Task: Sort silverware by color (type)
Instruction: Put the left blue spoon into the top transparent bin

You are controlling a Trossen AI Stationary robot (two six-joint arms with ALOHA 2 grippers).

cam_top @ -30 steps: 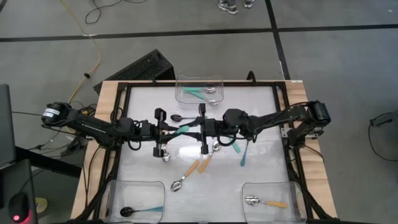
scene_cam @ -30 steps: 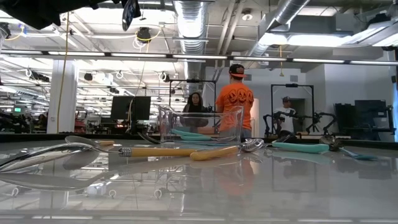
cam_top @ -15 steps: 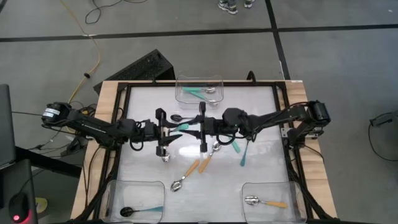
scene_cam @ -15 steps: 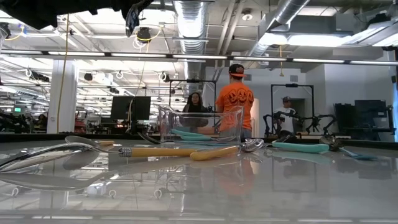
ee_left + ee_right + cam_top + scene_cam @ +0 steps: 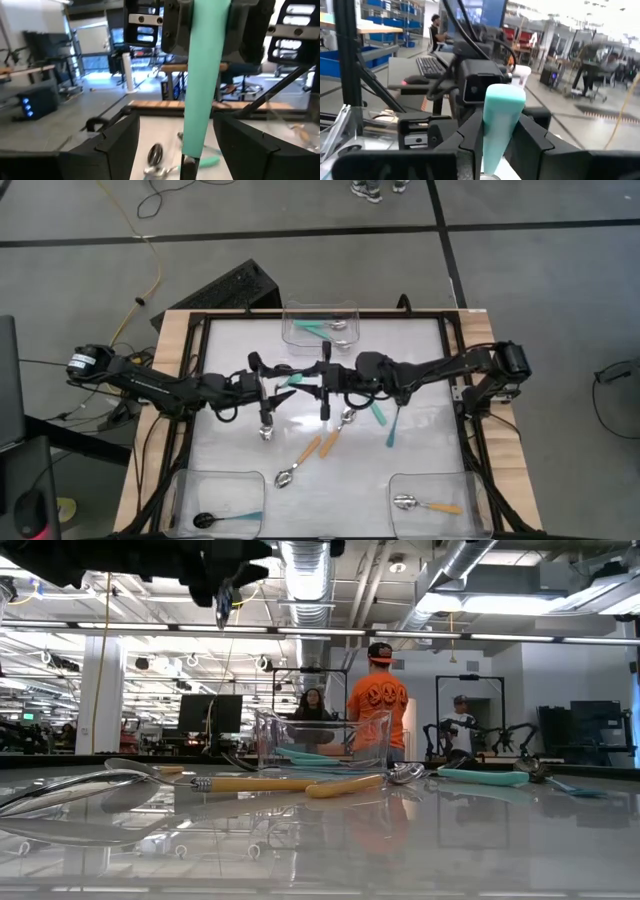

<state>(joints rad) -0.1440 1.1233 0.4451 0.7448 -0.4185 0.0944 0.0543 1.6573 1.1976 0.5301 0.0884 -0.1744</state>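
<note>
A teal-handled spoon [image 5: 295,380] hangs in the air over the middle of the table, between my two grippers. My right gripper [image 5: 322,383] is shut on its handle. My left gripper [image 5: 268,385] is open. Its fingers [image 5: 117,147] stand on either side of the handle's narrow end [image 5: 192,140] without touching it. The spoon's bowl is hidden. Loose spoons lie on the table below: orange-handled ones [image 5: 308,450], teal-handled ones [image 5: 392,430] and one with a silver bowl [image 5: 268,431]. My right gripper pinches the teal handle near its wide free end [image 5: 501,125] between its two fingers [image 5: 470,137]. It comes level from the table's right side, the fingers lying along the handle. The spoon is lifted clear of the table, its narrow end pointing at my left gripper.
Three clear bins stand at the table's edges. The one at the far middle [image 5: 320,325] holds teal-handled spoons, the near left one [image 5: 215,502] a black-bowled spoon, and the near right one [image 5: 432,500] an orange-handled spoon. People stand in the room behind [image 5: 378,700].
My left gripper has opened and let go of the teal handle. The spoon stays in my right gripper, clear of the table. Both grippers have drifted a little toward the far edge.
</note>
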